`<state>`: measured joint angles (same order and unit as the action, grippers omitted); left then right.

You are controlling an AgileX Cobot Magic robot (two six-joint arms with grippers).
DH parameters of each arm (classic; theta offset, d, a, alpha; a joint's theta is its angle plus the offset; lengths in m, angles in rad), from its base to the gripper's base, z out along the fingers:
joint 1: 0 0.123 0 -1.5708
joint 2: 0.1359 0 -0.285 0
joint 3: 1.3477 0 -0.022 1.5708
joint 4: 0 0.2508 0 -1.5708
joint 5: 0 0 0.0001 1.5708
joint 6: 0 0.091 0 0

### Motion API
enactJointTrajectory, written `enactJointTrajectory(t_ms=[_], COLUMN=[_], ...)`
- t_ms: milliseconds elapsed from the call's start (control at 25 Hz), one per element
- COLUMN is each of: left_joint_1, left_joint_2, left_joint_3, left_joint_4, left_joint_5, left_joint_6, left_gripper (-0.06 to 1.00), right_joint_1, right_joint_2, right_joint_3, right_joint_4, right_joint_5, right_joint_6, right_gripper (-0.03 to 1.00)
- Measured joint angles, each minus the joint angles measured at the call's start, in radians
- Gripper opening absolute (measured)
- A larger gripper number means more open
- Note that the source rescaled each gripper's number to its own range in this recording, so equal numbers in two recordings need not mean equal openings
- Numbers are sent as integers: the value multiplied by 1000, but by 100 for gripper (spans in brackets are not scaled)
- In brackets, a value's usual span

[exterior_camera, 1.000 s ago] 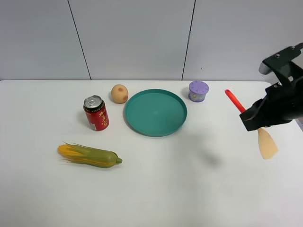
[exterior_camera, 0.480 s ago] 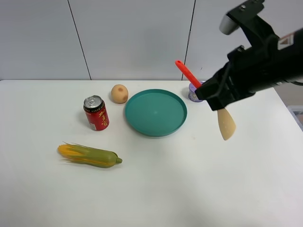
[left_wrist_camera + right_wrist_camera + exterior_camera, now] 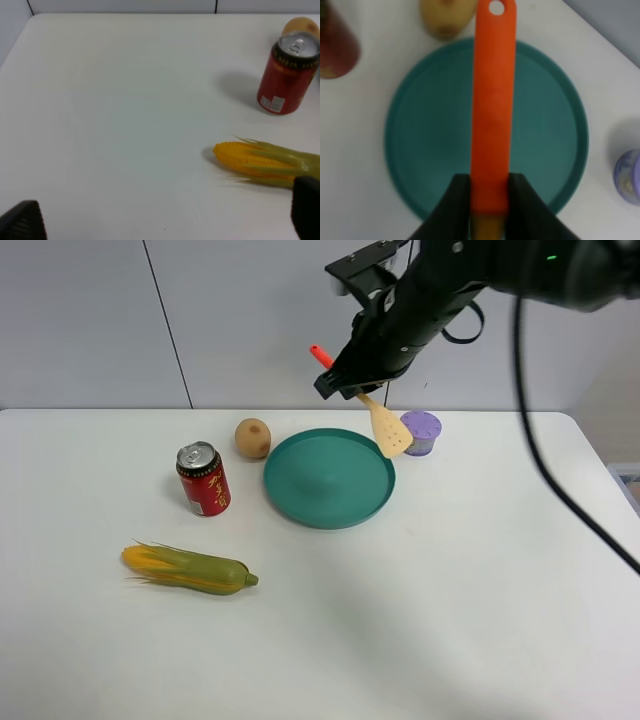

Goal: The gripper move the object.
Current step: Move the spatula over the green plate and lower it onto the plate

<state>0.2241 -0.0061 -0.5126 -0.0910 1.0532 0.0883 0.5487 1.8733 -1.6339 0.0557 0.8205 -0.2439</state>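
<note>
My right gripper [image 3: 352, 382] is shut on the spatula [image 3: 389, 430] and holds it in the air above the far edge of the teal plate [image 3: 320, 490]. The orange-red handle points up and left, and the tan blade hangs down over the plate's far right rim. In the right wrist view the gripper [image 3: 489, 200] clamps the handle [image 3: 492, 100], with the plate [image 3: 425, 150] right beneath it. My left gripper [image 3: 164, 219] is open and empty over bare table near the corn; it is out of the exterior high view.
A red can [image 3: 203, 479] and a potato [image 3: 253, 438] stand left of the plate. A purple cup [image 3: 421, 432] stands to its right, close to the blade. A corn cob [image 3: 188, 569] lies front left and shows in the left wrist view [image 3: 260, 161].
My right gripper has carried the spatula from the table's right side up and to the left, to above the plate's far edge. Nothing else has moved.
</note>
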Motion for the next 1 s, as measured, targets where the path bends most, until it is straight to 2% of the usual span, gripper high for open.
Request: enactJointTrajectory(t_ms=[40, 80, 160, 360, 600, 1000], left_joint_1=[0, 0, 0, 0, 0, 0], left_joint_2=[0, 0, 0, 0, 0, 0], left_joint_3=[0, 0, 0, 0, 0, 0], left_joint_4=[0, 0, 0, 0, 0, 2], left_joint_5=[0, 0, 0, 0, 0, 0], left_joint_6=[0, 0, 0, 0, 0, 0], left_gripper=[100, 100, 100, 100, 100, 100], right_joint_1=[0, 6, 11, 19, 23, 23], right_joint_2=[0, 109, 219, 409, 528, 578], right_joint_3=[0, -115, -213, -390, -425, -425], right_joint_4=[0, -23, -25, -26, -33, -69], right_joint_5=[0, 32, 60, 100, 137, 143], right_joint_6=[0, 19, 24, 55, 58, 58], right_gripper=[0, 0, 0, 0, 0, 0])
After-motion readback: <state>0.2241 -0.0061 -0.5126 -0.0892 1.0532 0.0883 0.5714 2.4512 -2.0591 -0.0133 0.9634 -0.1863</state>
